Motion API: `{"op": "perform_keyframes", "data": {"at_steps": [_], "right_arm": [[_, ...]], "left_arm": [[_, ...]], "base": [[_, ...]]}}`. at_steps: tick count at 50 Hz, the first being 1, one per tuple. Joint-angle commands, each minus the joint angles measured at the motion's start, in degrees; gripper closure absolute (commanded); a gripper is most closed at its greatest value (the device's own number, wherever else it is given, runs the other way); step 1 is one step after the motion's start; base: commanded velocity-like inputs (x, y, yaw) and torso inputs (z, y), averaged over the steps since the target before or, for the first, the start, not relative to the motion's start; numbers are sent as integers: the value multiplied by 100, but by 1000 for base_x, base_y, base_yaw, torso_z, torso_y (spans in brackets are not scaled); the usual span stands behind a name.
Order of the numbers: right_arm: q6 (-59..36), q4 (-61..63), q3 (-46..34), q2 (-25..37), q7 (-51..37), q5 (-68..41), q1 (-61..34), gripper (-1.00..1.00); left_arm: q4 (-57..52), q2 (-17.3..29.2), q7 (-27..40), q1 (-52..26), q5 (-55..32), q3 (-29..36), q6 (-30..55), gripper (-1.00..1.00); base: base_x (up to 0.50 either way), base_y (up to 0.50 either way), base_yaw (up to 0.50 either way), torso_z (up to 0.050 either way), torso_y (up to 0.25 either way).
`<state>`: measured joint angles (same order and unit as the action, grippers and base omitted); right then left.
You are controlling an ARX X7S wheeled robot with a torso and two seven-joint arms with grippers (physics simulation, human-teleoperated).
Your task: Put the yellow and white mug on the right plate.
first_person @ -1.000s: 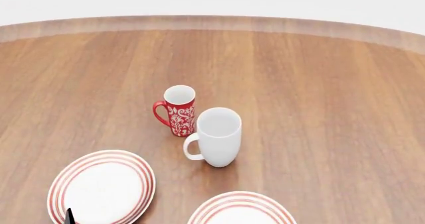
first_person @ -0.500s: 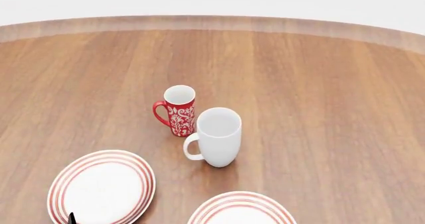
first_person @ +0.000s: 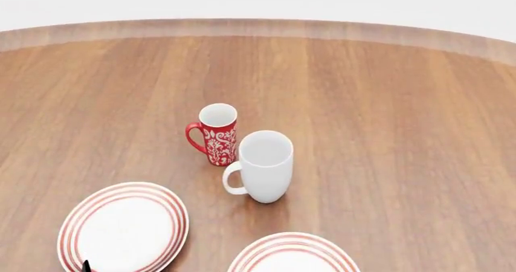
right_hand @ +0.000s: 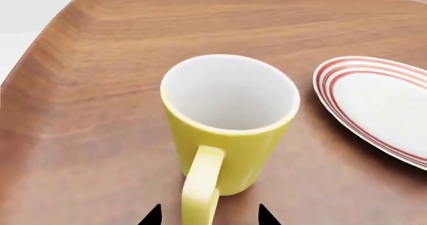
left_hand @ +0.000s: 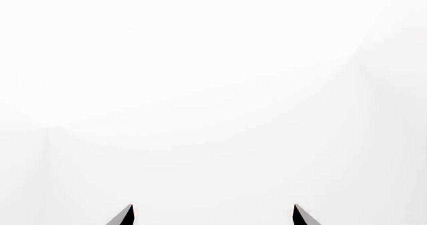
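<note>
The yellow and white mug point(right_hand: 227, 130) stands upright on the wooden table, seen only in the right wrist view, out of the head view. Its yellow loop handle point(right_hand: 200, 190) points at my right gripper point(right_hand: 209, 216), which is open, with one fingertip on each side of the handle and apart from it. The right plate point(first_person: 292, 255), white with red rings, lies at the bottom edge of the head view, partly cut off. A red-ringed plate point(right_hand: 380, 105) lies beside the mug; I cannot tell which one. My left gripper point(left_hand: 212, 216) is open and faces blank white.
A red floral mug point(first_person: 216, 133) and a taller white mug point(first_person: 264, 166) stand mid-table. The left plate point(first_person: 121, 226) lies at the bottom left, with a black tip of my right gripper point(first_person: 86, 266) over it. The table's edge point(right_hand: 40, 45) runs near the yellow mug.
The black right gripper tip at the bottom left of the head view has sunk slightly lower. The mugs and plates have not moved.
</note>
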<state>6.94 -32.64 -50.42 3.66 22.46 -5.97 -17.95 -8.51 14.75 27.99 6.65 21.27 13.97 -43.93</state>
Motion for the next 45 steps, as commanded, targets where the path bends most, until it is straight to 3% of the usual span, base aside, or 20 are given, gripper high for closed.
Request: {"op": "perform_keyframes", "data": {"at_steps": [1, 22, 35, 45], "right_arm": [[342, -457, 63, -238, -67, 68, -119, 100], [685, -942, -347, -233, -442, -382, -476, 100], [-158, 529, 269, 710, -631, -969, -825, 100], [-518, 1312, 675, 1397, -848, -1249, -849, 100]], "left_arm": [[-89, -68, -119, 15, 100, -93, 52, -100], [-18, -5, -32, -17, 113, -15, 58, -100], [626, -16, 293, -194, 361, 78, -303, -100], [135, 16, 107, -77, 238, 67, 70, -100]], "base": [[0, 0, 0, 0, 0], [1, 2, 2, 0, 0], [1, 1, 1, 0, 0], [0, 0, 0, 0, 0]]}}
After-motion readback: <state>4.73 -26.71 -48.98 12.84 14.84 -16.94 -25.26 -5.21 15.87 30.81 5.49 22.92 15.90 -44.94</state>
